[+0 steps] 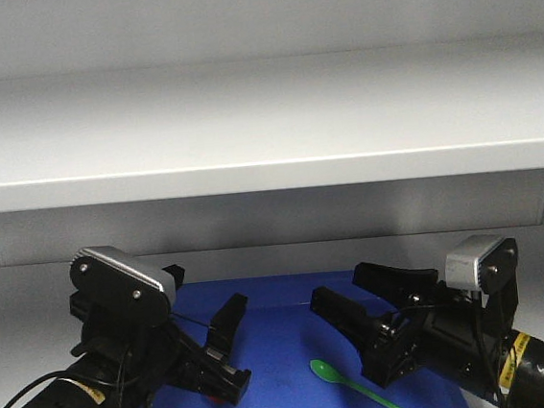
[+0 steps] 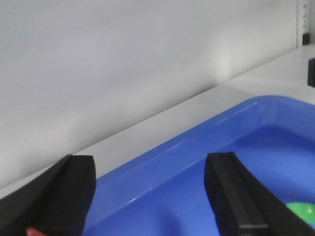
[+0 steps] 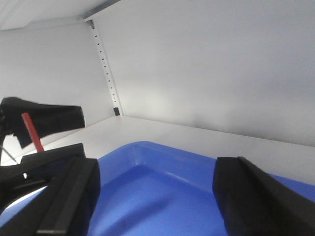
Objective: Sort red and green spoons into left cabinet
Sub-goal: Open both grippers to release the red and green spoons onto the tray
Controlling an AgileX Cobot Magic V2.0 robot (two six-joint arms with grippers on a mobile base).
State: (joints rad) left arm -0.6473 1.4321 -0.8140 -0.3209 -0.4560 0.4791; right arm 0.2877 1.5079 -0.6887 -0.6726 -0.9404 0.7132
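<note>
Both my end effectors sit inside the left cabinet (image 1: 264,118), over the blue tray (image 1: 277,358) on its lower shelf. Left end effector (image 1: 226,348): fingers spread apart in the wrist view; a bit of the red spoon (image 3: 32,132) shows at it, handle sticking up, but I cannot tell if it is really pinched. Right end effector (image 1: 346,317): spread wide, nothing between the fingers. Green spoon (image 1: 357,387) lies flat in the tray, just below and inboard of my right end effector.
</note>
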